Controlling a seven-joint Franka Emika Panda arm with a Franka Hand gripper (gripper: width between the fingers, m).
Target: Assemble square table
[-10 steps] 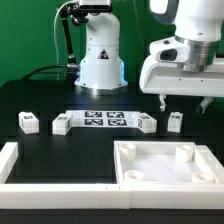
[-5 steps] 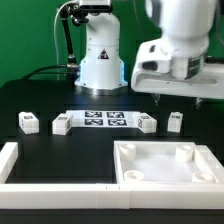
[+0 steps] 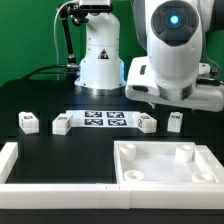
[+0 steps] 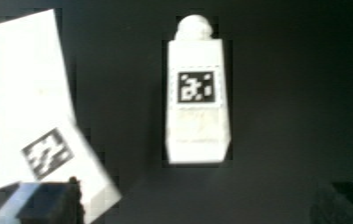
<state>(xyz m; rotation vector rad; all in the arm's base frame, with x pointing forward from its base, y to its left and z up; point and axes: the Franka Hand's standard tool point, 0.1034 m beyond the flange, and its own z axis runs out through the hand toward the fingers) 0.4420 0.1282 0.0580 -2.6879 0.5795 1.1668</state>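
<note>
End effector (image 4: pixel 205 200): spread wide, pinching nothing. Dark fingertips (image 4: pixel 45 200) show at two corners of the wrist view, with bare black counter (image 4: pixel 297 110) between them. Hangs above one leg (image 4: pixel 198 95), clear of it.

Leg: flat on the counter, round peg at one end, square tag facing up. Near the marker board (image 4: pixel 22 120), not touching it. Probably the outermost one on the exterior view's right.

Further out, in the exterior view: second leg (image 3: pixel 175 121) near the first, third leg (image 3: pixel 62 124) at the board's other end, fourth leg (image 3: pixel 27 122) beyond that. Table top (image 3: pixel 123 165) nearest the camera, at the exterior view's right, sockets upward and apparently vacant. Border wall (image 3: pixel 15 160) along the near edge.

Step in hand, as judged: approach for picking up a first leg; nothing fitted yet.

Next move, as judged: descend straight, set one fingertip into the narrow gap beside the second leg, close across the leg's slim sides, lift, then carry peg-first to a socket.

Writing: none legible. No brand visible. Black-and-white square tags only.
</note>
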